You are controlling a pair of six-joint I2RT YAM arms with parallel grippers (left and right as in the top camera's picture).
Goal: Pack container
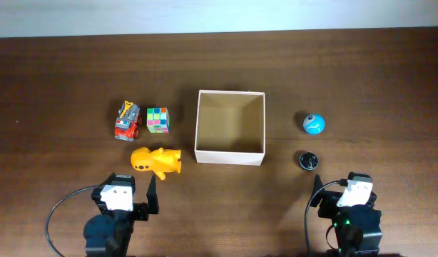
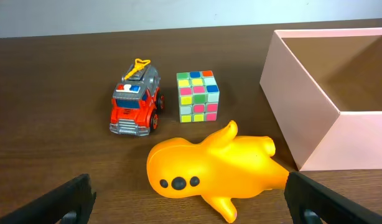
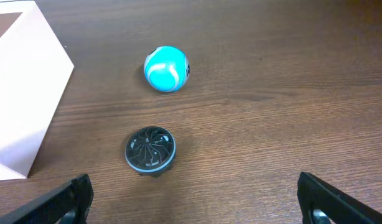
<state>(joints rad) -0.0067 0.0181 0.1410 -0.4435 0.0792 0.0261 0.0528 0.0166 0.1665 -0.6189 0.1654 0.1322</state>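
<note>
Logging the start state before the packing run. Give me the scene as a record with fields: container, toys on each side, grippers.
container: square shallow box, white walls, tan cardboard inside, mid-table, empty
left of it: red toy fire truck, multicoloured puzzle cube, yellow rubber figure lying down
right of it: blue-and-white ball, dark round disc
left gripper: open, empty
right gripper: open, empty
packed: nothing

The table [image 1: 62, 71] bears a truck [image 1: 127, 121], cube [image 1: 158, 119], yellow figure [image 1: 156, 161], blue ball [image 1: 313, 123] and black disc [image 1: 308, 159].

R wrist: container [image 3: 23, 93] cut by L edge.
</note>
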